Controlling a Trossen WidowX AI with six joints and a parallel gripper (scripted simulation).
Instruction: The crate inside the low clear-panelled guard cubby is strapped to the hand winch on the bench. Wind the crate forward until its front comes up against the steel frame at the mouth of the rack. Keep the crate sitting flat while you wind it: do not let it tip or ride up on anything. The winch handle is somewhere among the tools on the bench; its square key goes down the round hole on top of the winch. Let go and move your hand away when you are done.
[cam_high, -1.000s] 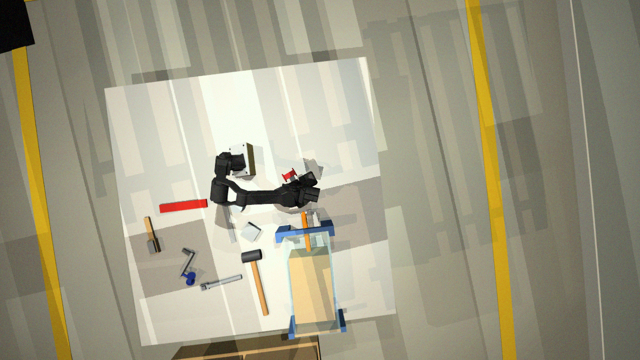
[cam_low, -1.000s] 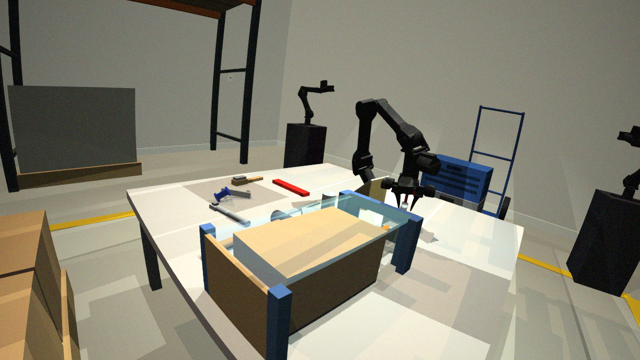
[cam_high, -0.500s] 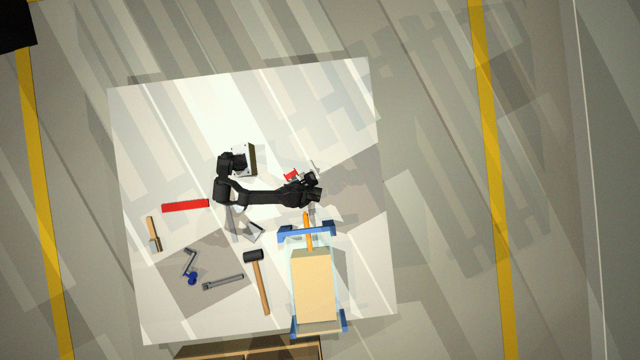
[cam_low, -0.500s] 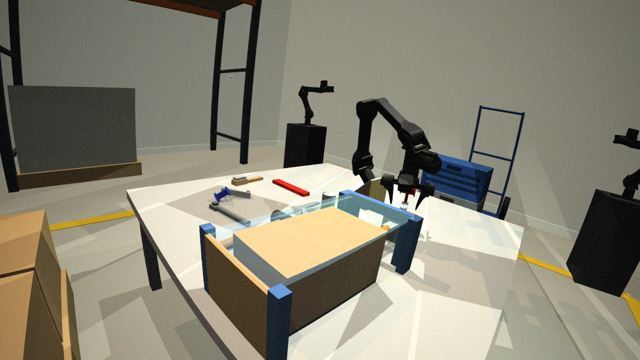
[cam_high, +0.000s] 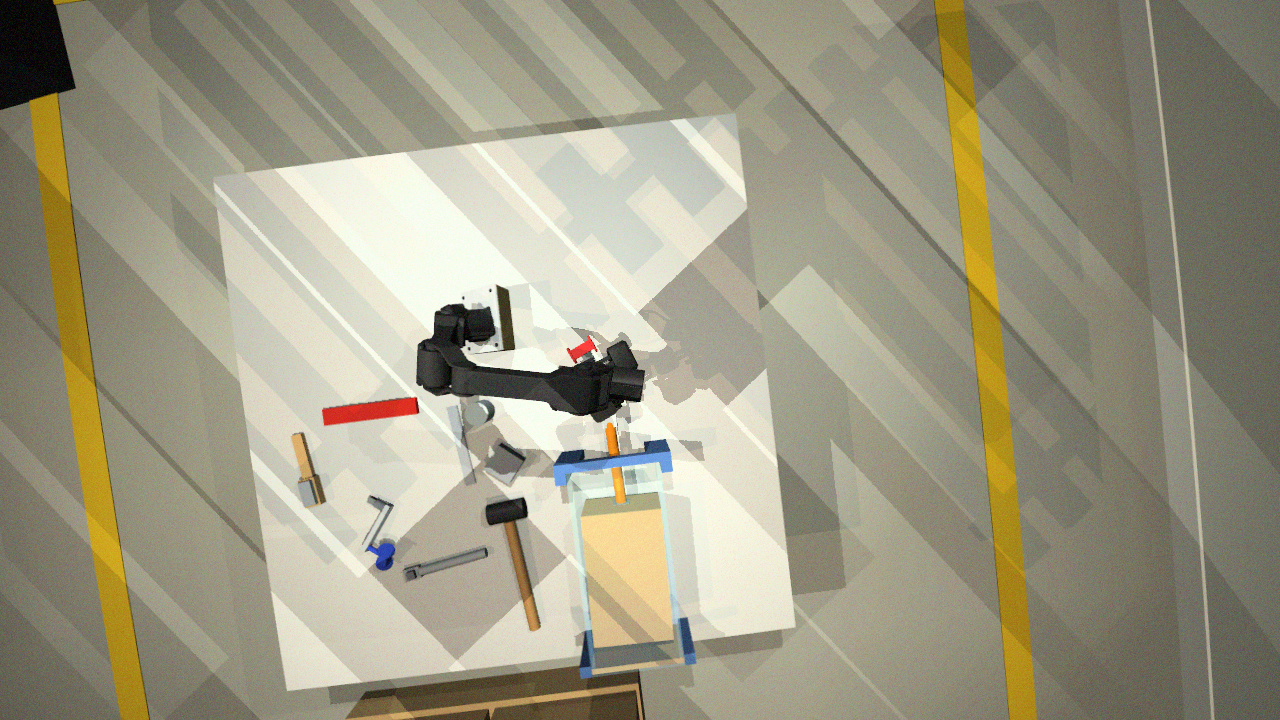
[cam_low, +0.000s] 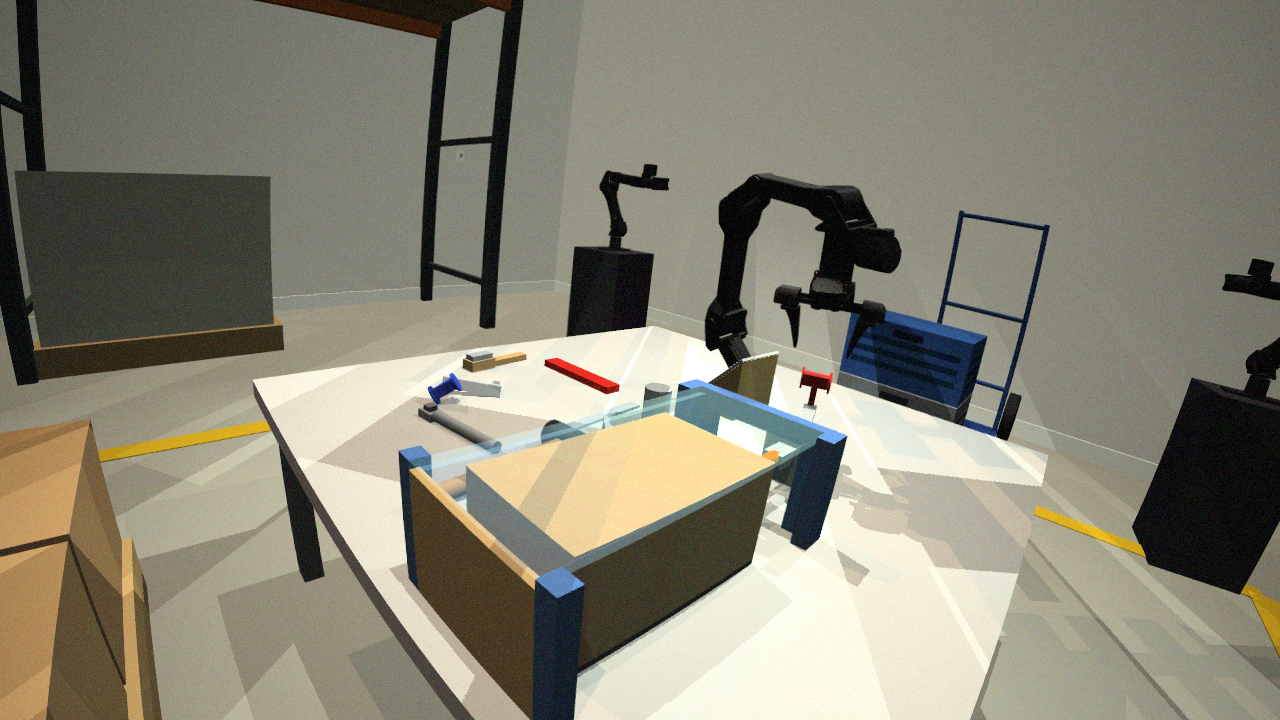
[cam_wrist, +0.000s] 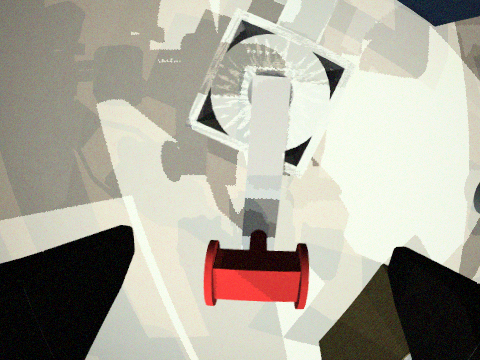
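My gripper (cam_low: 825, 351) (cam_wrist: 264, 252) is open and empty, above the winch handle with a finger on each side of its red grip. The handle's red grip (cam_high: 581, 349) (cam_low: 815, 380) (cam_wrist: 257, 285) stands free, and its flat grey arm (cam_wrist: 268, 125) reaches over the middle of the winch (cam_wrist: 310, 95). The key end is hidden. The crate (cam_high: 626, 573) (cam_low: 617, 474) sits flat inside the clear-panelled cubby. In the overhead view a gap shows between its front and the blue steel frame (cam_high: 644, 458) (cam_low: 819, 483). The orange strap (cam_high: 612, 438) runs through the frame to the crate.
The mallet (cam_high: 521, 573), wrench (cam_high: 445, 563), blue-knobbed crank (cam_high: 382, 555) (cam_low: 444, 379), brush-like tool (cam_high: 306, 470) and red bar (cam_high: 369, 411) (cam_low: 581, 375) lie left of the cubby. A grey block (cam_high: 505, 461) and a cylinder (cam_high: 477, 411) stand nearer the arm.
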